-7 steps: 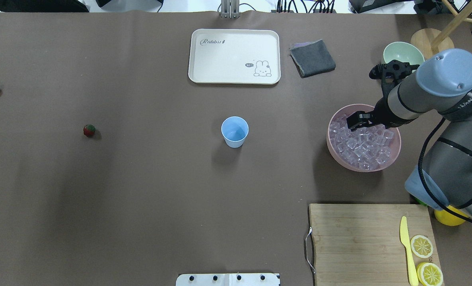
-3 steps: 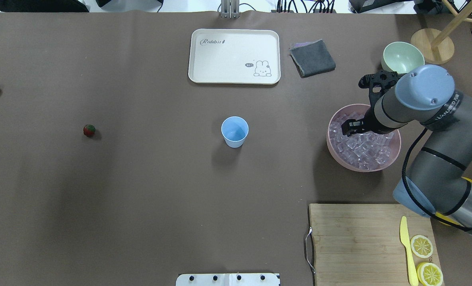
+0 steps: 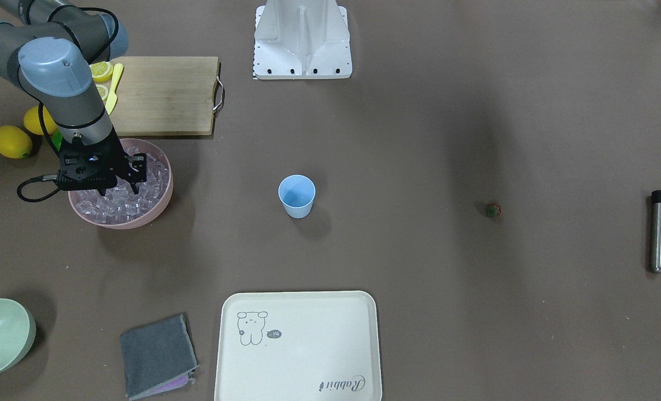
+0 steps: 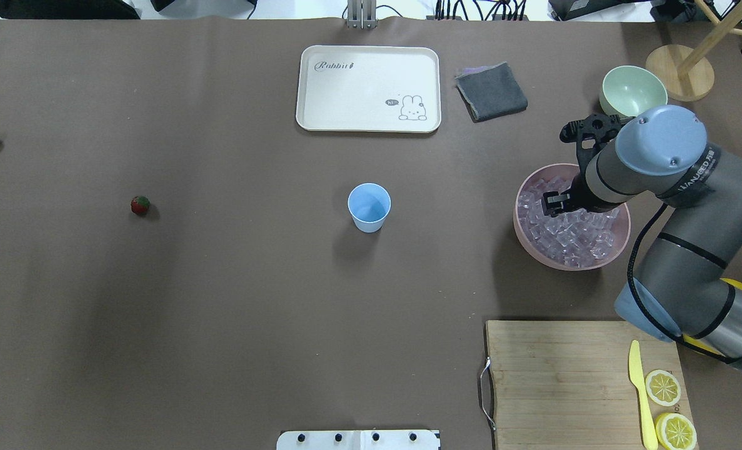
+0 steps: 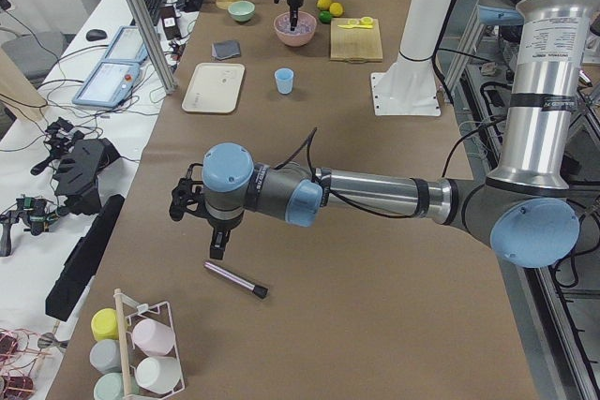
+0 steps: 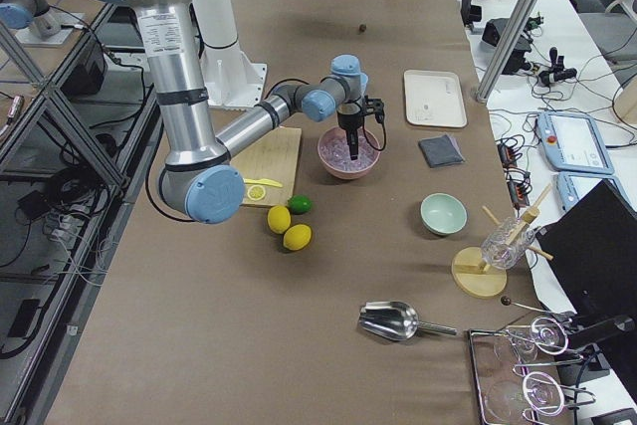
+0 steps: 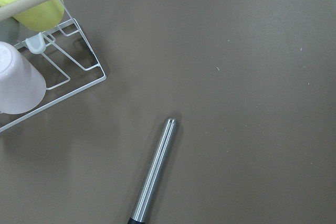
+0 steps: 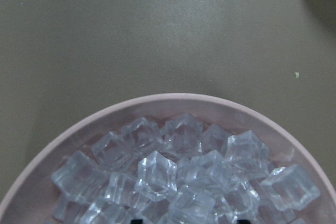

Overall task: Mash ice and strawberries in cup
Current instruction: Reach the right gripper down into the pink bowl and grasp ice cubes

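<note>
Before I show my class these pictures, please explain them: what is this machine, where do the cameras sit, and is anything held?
It is a robot with two arms at a brown table. Two cameras look down from above, two from the table's ends, and one sits on each wrist. On the table are a blue cup, a strawberry, a pink bowl of ice, a tray, a cutting board and a metal rod. The right gripper hangs open right at the ice, gripping nothing. The left gripper hovers above the rod; whether it is open cannot be told.
</note>
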Robot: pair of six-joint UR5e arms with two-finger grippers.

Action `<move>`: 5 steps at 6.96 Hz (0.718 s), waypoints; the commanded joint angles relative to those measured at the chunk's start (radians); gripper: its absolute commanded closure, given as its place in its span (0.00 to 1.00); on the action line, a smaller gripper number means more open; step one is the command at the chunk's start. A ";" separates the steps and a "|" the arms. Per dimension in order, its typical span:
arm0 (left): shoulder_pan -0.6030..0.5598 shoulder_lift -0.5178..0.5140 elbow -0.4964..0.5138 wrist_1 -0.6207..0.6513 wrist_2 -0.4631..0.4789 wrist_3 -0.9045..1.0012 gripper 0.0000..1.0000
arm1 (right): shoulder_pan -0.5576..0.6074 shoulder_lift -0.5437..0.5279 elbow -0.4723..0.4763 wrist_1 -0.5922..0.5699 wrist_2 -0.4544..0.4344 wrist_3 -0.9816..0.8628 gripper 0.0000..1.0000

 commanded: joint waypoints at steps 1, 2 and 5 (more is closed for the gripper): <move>-0.002 0.014 -0.013 -0.002 -0.001 0.000 0.02 | -0.003 0.001 -0.010 -0.002 -0.014 -0.016 0.36; -0.003 0.016 -0.020 0.001 -0.001 0.000 0.02 | -0.003 0.003 -0.010 -0.002 -0.014 -0.017 0.40; -0.003 0.016 -0.021 0.001 -0.003 0.000 0.02 | -0.008 0.003 -0.012 -0.002 -0.021 -0.016 0.52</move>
